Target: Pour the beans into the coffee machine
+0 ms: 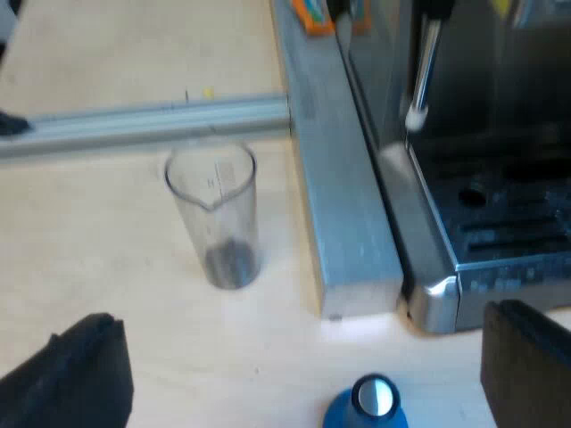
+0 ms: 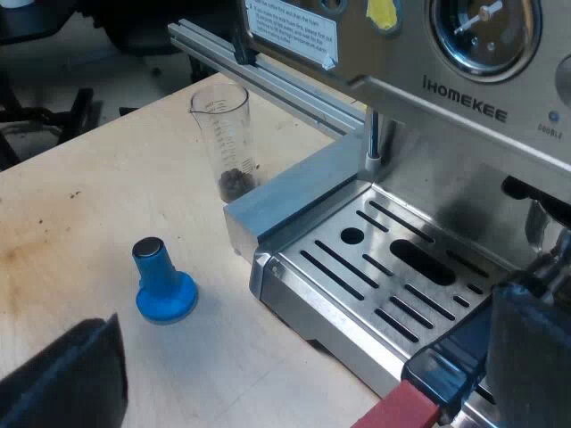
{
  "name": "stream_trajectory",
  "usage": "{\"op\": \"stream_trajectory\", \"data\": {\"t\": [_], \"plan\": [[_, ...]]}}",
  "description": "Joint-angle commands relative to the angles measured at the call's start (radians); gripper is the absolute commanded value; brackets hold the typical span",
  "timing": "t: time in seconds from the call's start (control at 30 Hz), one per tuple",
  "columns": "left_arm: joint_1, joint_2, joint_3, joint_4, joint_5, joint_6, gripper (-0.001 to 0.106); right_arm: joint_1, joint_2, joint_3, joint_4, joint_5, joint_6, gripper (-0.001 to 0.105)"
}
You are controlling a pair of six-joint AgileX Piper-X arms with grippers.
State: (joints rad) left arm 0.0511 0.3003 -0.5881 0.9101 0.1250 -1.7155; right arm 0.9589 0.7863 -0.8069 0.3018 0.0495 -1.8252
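Dark beans point(image 1: 230, 260) low in upright measuring glass point(image 1: 212, 209); with released left tool point(image 1: 308, 352), clasp mid-wall squarely, lift level.

I think I am in a lab or a workshop, not a home kitchen. My coffee machine point(image 2: 464, 98) stands on a bare wooden table point(image 2: 71, 205) with marks on it. Plain metal rails point(image 1: 143, 120) lie on the table, right beside the machine.
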Motion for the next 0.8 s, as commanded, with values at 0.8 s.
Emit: {"op": "stream_trajectory", "data": {"t": [0.8], "plan": [[0.208,0.196,0.242,-0.453,0.162,0.084,0.080,0.001,-0.005,-0.005,-0.014,-0.001,-0.006,0.082]]}}
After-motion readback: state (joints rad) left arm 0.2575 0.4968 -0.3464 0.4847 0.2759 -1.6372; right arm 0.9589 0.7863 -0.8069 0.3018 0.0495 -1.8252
